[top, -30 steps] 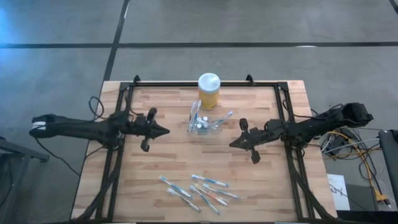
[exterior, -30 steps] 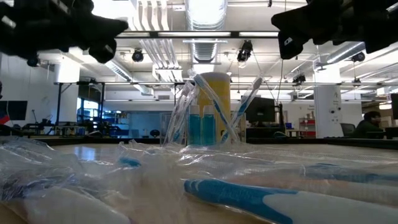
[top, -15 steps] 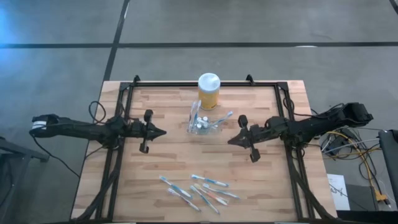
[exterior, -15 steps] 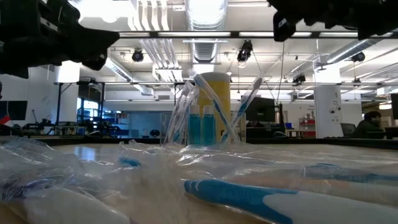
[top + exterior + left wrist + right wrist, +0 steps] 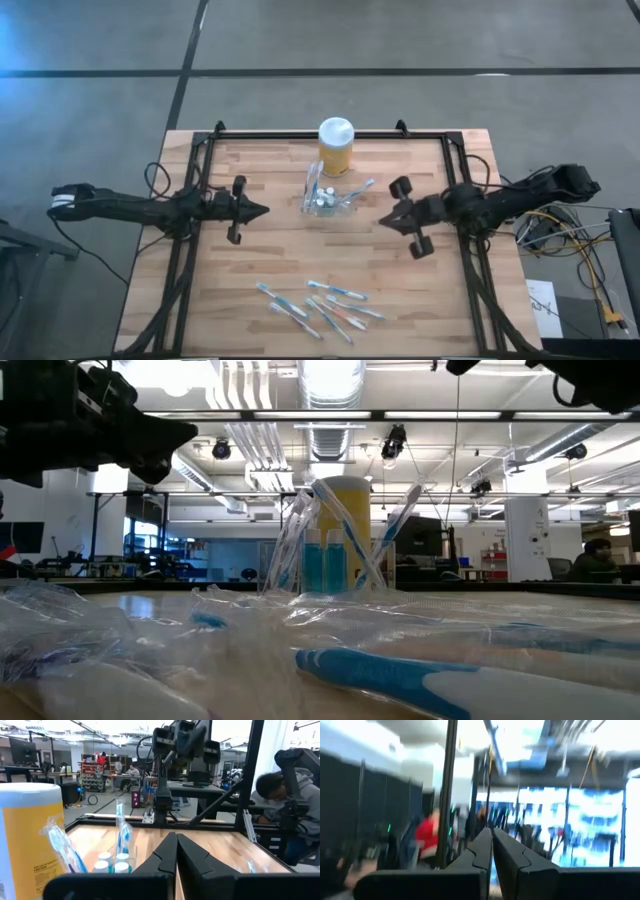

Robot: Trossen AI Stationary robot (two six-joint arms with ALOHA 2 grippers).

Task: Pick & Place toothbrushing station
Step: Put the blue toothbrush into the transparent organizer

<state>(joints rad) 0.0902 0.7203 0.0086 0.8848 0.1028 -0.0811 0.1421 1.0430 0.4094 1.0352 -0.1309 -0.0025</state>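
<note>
The toothbrushing station, a small see-through holder (image 5: 325, 197) with toothbrushes leaning out of it and white-capped tubes (image 5: 110, 864) inside, stands on the table's middle, just in front of a yellow jar (image 5: 336, 146). In the low view the holder (image 5: 328, 550) shows before that jar. My left gripper (image 5: 263, 211) hovers shut to the holder's left, pointing at it, above the table. My right gripper (image 5: 383, 221) hovers shut to the holder's right, raised and tipped upward; its wrist view shows only its shut fingers (image 5: 491, 838) and the room.
Several loose toothbrushes (image 5: 320, 304) lie near the table's front edge, some in clear wrap (image 5: 380, 675). A black frame (image 5: 300, 134) runs around the tabletop. Bare wood lies between each gripper and the holder. A person (image 5: 280, 795) sits beyond the table's right side.
My right gripper has risen and tipped its fingers upward, drawing back slightly toward the table's right edge. My left gripper has sunk a little and drawn slightly toward the left edge. Both stay shut. The holder has not moved.
</note>
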